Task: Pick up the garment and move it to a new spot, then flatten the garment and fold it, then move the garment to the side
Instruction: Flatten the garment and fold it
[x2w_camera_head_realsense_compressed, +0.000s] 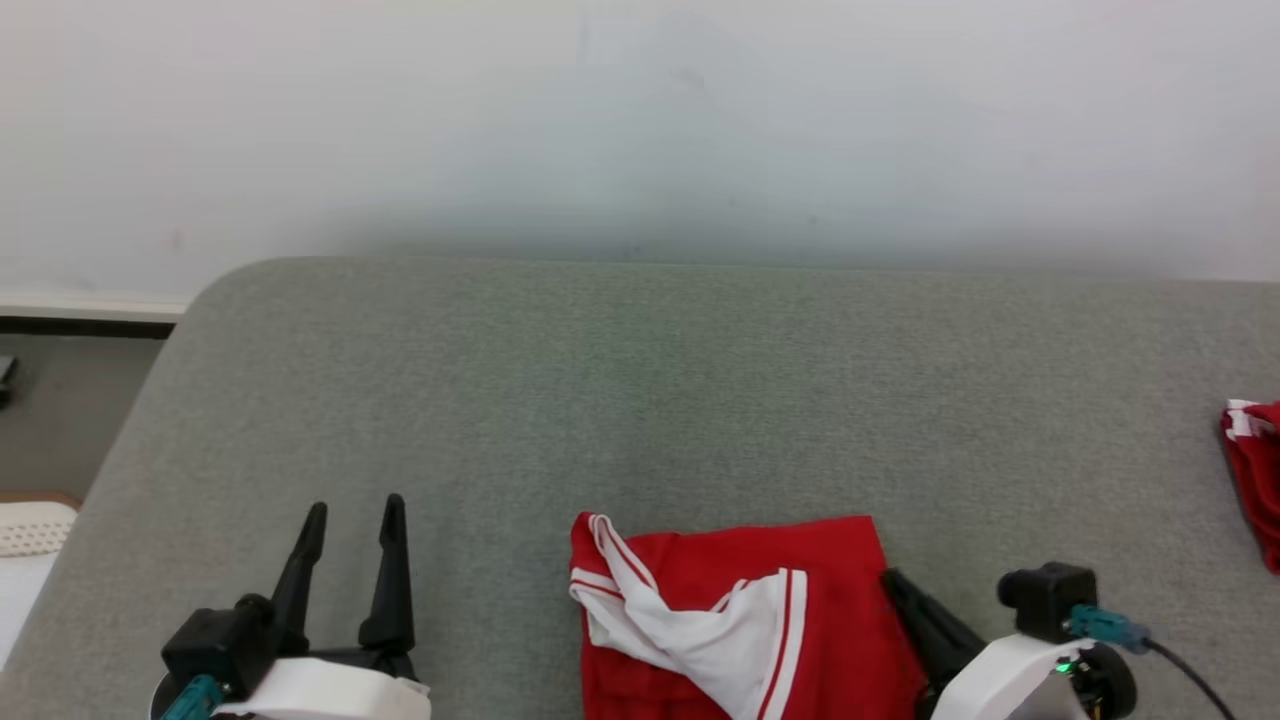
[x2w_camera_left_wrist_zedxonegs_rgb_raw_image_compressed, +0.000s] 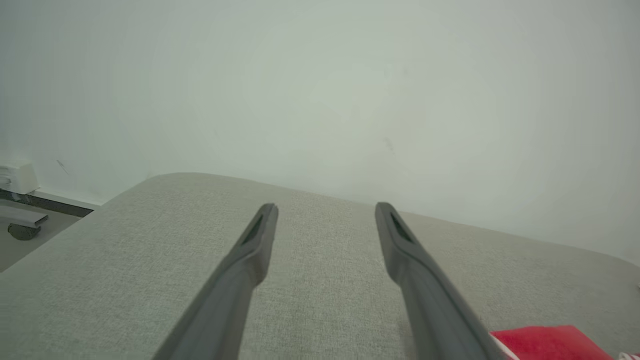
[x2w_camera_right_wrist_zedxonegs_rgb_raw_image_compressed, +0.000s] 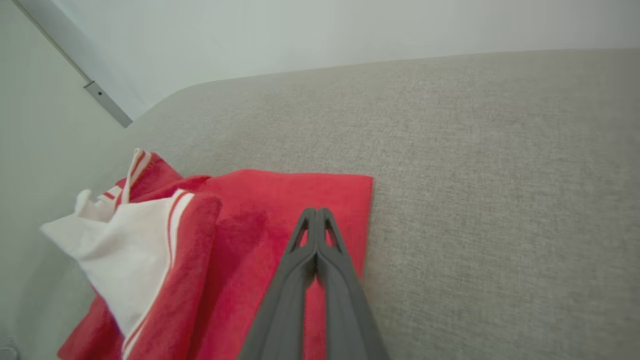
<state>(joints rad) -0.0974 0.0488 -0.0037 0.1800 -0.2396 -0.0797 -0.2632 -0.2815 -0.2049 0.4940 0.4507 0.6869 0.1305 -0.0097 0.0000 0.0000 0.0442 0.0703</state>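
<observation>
Right pincer (x2w_camera_right_wrist_zedxonegs_rgb_raw_image_compressed: 316, 212) pressed together over red garment (x2w_camera_right_wrist_zedxonegs_rgb_raw_image_compressed: 250, 215) edge; left pincer (x2w_camera_head_realsense_compressed: 355, 507) spread over grey cushion (x2w_camera_head_realsense_compressed: 700, 380).

Two arms, same hardware on both sides.
Left gripper (x2w_camera_head_realsense_compressed: 355, 506) and right gripper (x2w_camera_right_wrist_zedxonegs_rgb_raw_image_compressed: 316, 211): each has two long, tapered matte-black fingers (x2w_camera_left_wrist_zedxonegs_rgb_raw_image_compressed: 240, 270), slotted near the tips. Rounded white wrist shells (x2w_camera_head_realsense_compressed: 320, 692), boxy black camera blocks (x2w_camera_head_realsense_compressed: 1043, 597), teal connectors (x2w_camera_head_realsense_compressed: 1108, 627). Thin black cable (x2w_camera_head_realsense_compressed: 1190, 680) off the right connector, small green LED (x2w_camera_head_realsense_compressed: 1064, 666) lit beside it.
</observation>
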